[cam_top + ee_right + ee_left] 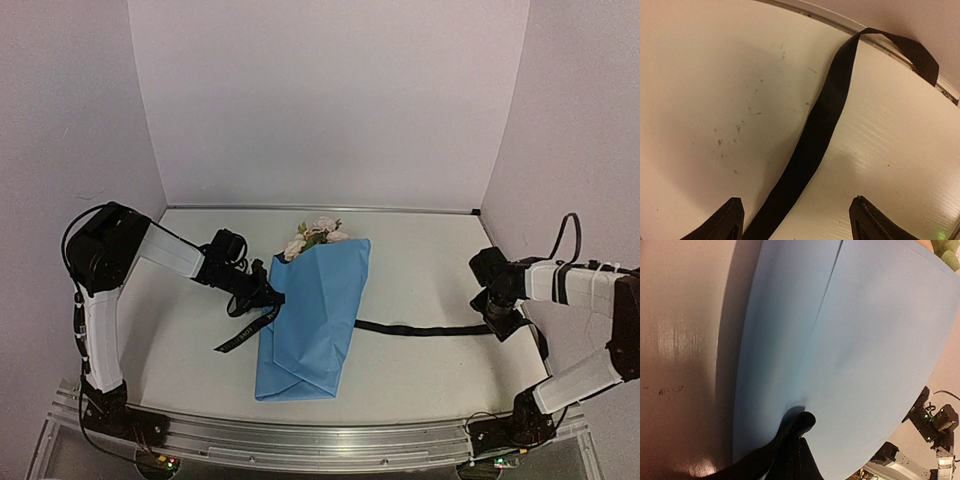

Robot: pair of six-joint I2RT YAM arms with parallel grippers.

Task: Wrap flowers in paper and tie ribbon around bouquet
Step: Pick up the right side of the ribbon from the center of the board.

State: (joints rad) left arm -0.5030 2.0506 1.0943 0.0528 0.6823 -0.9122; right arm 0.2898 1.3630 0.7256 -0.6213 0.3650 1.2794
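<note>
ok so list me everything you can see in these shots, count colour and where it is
flowers: one small bunch, pale pink and white with green leaves, poking out of the paper's far end
paper: one sheet, light blue, folded around the flowers, mid-table
ribbon: one, black, out of sight under the paper, short end trailing at its left, long end stretched to the right
table: one, off-white, under everything
walls: three, white, left, back and right
rail: one, silver, along the near edge
left gripper: one, black, shut on the ribbon at the paper's left edge
right gripper: one, black, open, fingers either side of the ribbon at the right
</note>
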